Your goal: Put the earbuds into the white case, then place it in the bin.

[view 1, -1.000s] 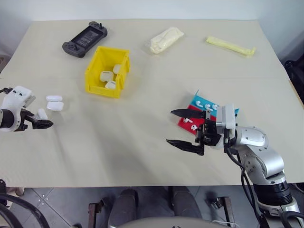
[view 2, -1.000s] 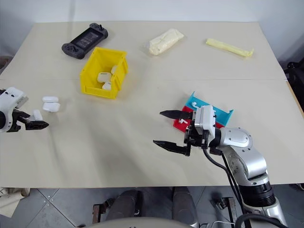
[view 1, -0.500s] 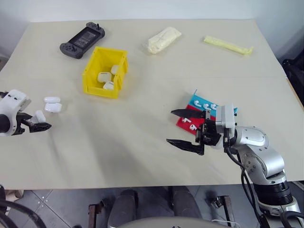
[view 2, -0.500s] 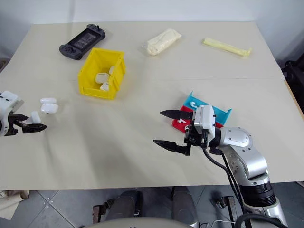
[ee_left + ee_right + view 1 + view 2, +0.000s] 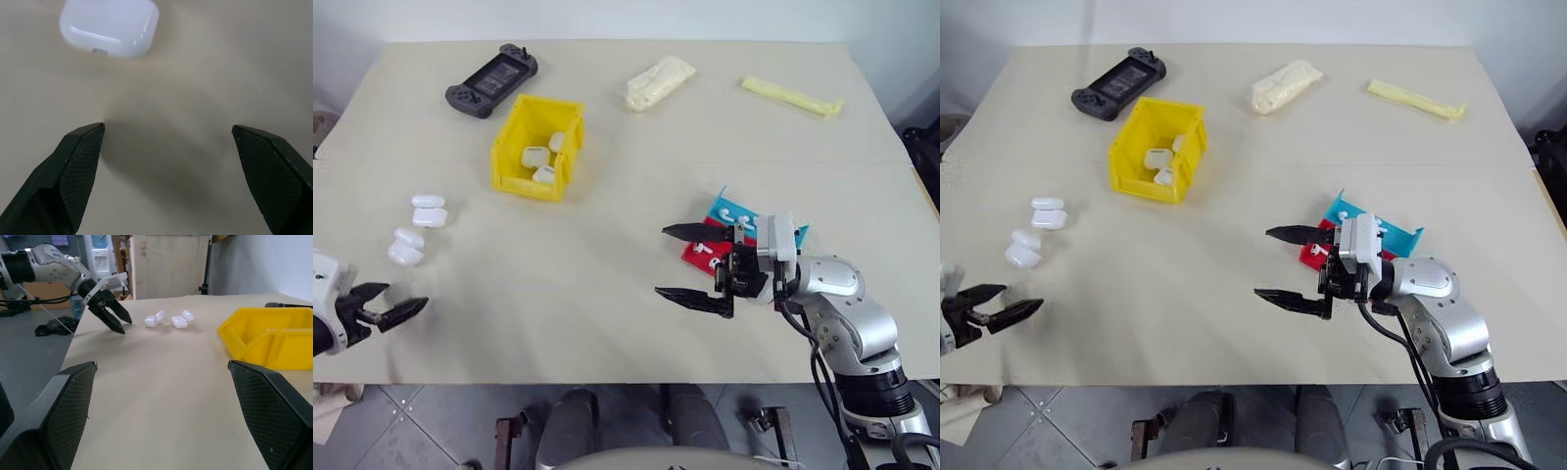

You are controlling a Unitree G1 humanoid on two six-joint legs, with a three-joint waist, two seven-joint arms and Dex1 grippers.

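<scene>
Your left gripper (image 5: 393, 304) sits at the near left edge of the table (image 5: 607, 294), fingers spread and empty. Just beyond its tips lies one open white case (image 5: 407, 247), seen on its own just past the fingertips in the left wrist view (image 5: 108, 24); a little further back is another. Neither touches the fingers.

Further away and to the right of that gripper stands the bin (image 5: 536, 147), with several white cases (image 5: 532, 157) inside. Behind it lies a dark game console (image 5: 492, 80).

Your right gripper (image 5: 690, 262) hovers over the table on the right, pointing left, fingers spread wide with nothing between them. Just behind its wrist is the red and blue tray (image 5: 717, 217) holding the earbuds (image 5: 734, 212). At the far edge lie a pale packet (image 5: 658, 82) and a yellow strip (image 5: 791, 96).
</scene>
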